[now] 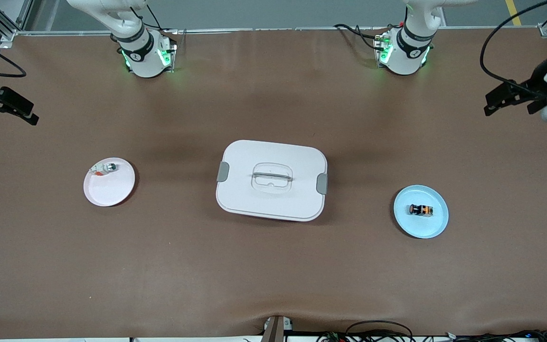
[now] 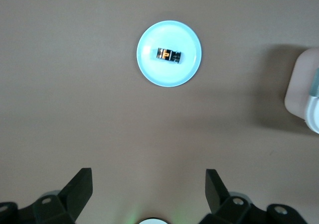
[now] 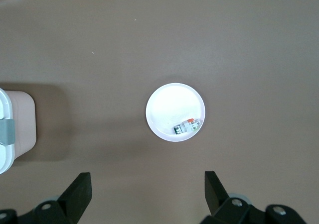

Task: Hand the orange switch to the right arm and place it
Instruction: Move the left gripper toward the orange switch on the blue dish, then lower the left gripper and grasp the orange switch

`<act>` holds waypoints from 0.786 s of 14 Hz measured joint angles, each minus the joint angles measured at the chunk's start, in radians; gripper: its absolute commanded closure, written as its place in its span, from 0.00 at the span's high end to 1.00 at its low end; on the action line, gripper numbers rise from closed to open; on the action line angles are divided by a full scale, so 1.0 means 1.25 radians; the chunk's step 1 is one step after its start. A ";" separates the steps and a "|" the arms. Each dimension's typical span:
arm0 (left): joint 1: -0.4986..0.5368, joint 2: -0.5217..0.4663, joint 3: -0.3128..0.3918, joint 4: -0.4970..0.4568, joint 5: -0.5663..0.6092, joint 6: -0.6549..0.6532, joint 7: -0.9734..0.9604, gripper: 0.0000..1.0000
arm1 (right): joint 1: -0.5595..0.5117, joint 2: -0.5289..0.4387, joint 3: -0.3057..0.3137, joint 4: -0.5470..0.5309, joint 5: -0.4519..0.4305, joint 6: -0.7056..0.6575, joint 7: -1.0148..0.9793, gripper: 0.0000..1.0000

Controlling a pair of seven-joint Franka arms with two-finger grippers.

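The orange switch (image 1: 420,209) lies on its side on a light blue plate (image 1: 437,227) toward the left arm's end of the table. It also shows in the left wrist view (image 2: 168,55), in the middle of the blue plate (image 2: 169,77). My left gripper (image 1: 492,105) hangs high over the table's edge at that end, open and empty (image 2: 148,189), well apart from the plate. My right gripper (image 1: 26,111) hangs over the table's edge at the right arm's end, open and empty (image 3: 147,191).
A white lidded box (image 1: 271,209) with grey clips stands mid-table; its corner shows in both wrist views (image 2: 304,94) (image 3: 15,129). A white plate (image 1: 108,192) (image 3: 169,107) toward the right arm's end holds a small silver-and-white part (image 1: 105,167) (image 3: 188,126).
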 measured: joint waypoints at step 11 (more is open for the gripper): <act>0.003 0.201 -0.006 -0.103 0.000 0.277 0.022 1.00 | 0.000 0.000 0.003 -0.003 0.001 0.000 0.000 1.00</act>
